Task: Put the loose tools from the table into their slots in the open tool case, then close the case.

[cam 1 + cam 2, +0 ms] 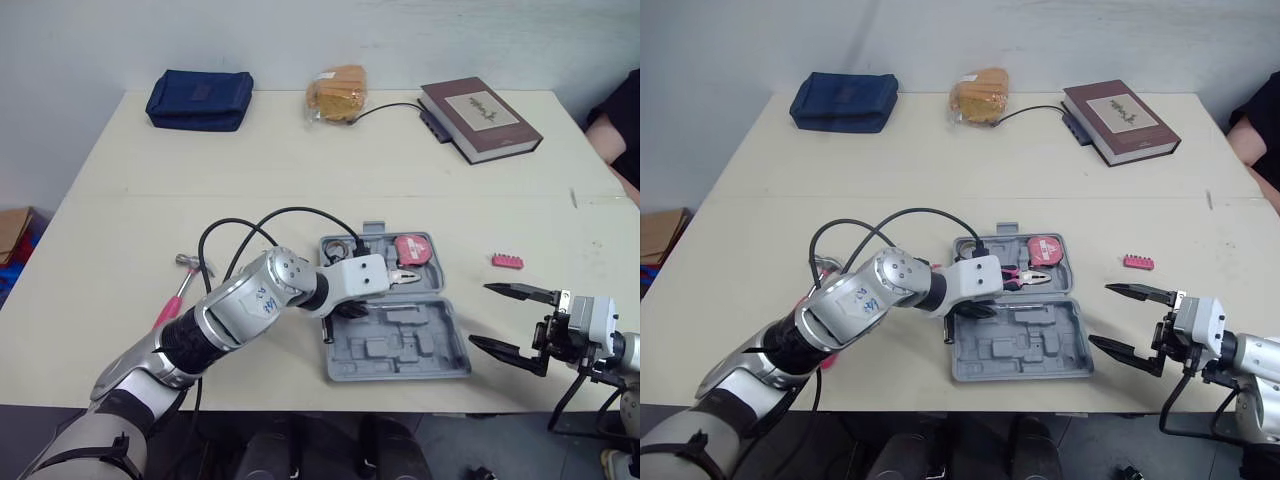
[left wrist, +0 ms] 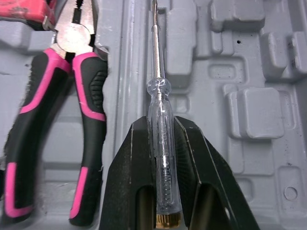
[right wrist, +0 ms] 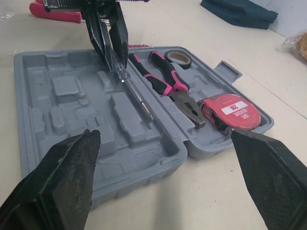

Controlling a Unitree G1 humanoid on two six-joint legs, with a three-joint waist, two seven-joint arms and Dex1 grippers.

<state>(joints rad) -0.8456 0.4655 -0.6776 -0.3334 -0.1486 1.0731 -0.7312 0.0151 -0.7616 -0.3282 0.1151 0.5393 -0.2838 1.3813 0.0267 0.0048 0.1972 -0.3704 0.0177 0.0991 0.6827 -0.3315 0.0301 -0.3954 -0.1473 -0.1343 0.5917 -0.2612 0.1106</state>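
While tight on the screwdriver by the tool case hinge, left fingers; right fingers wide, empty, off its edge.

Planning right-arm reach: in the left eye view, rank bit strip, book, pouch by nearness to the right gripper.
1. Bit strip, just ahead of the right gripper.
2. Book, far right.
3. Pouch, far left.
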